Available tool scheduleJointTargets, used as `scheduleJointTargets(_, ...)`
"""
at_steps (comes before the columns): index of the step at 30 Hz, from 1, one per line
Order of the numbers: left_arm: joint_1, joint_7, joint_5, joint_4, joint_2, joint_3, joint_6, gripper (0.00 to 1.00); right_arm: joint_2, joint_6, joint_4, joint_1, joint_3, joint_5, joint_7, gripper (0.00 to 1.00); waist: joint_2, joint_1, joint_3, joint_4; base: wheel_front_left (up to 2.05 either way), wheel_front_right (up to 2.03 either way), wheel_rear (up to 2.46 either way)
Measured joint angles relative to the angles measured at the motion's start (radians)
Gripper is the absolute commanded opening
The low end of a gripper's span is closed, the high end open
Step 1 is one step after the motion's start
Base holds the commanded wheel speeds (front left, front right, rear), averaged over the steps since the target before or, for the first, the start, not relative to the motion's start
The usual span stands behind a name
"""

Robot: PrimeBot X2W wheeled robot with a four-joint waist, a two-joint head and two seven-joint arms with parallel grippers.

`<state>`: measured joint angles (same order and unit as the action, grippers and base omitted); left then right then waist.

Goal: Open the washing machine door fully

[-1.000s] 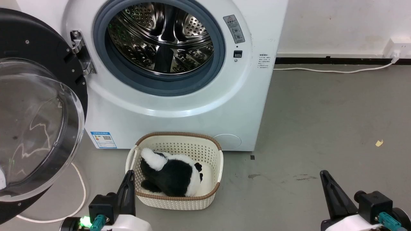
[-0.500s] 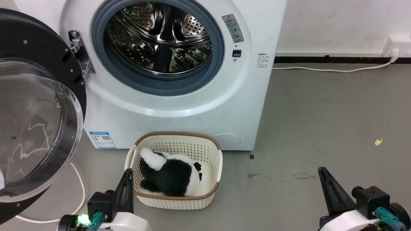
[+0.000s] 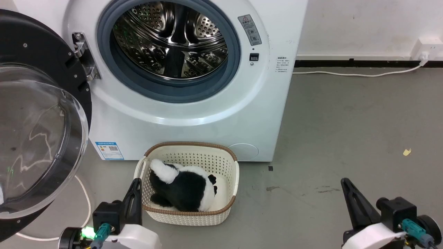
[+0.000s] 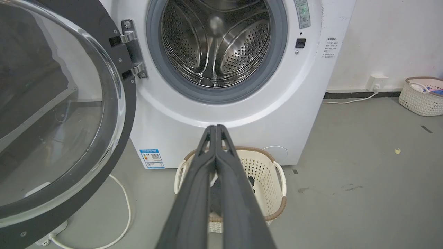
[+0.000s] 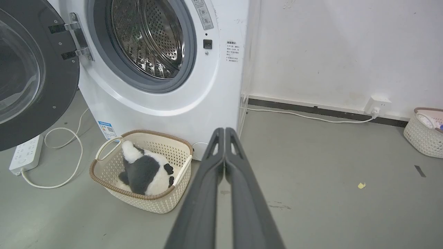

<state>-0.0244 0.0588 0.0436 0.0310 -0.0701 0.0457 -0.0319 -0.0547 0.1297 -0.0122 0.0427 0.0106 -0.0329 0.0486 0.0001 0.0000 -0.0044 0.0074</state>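
A white front-loading washing machine stands against a pale wall on a grey floor. The washing machine door is swung out to the left of the machine and hangs from a metal hinge at the left edge of the opening. Its wide black rim and bulging clear window face the robot, and its left part is cut off by the edge of the head view. The opening is uncovered, showing the shiny perforated steel drum inside a grey rubber ring.

On the floor just in front of the machine sits a cream plastic laundry basket with a brown rim. A black and white plush panda lies inside it.

The left gripper is at the lower left of the head view, just beside the basket's left side and below the door, touching neither. In the left wrist view its two dark fingers are pressed together with nothing between them. The right gripper is at the lower right, over bare floor and well apart from the machine. Its fingers are likewise closed on nothing, with only a thin slit between them.

A white cable loops on the floor under the door and runs to a white power strip. Another cable runs along the wall to a socket on the right. A small yellow scrap lies on the floor, and a second cream basket stands by the wall at the far right.
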Motion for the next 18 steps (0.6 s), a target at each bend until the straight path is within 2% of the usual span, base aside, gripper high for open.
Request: scheduleJointTargets(18, 0.005, -0.034, -0.023, -0.017, 0.015, -0.028, 0.017, 0.00, 0.000, 0.000, 0.005, -0.017, -0.006, 0.016, -0.030, 0.00, 0.0000, 0.0000, 0.003, -0.005, 0.00, 0.00, 0.00)
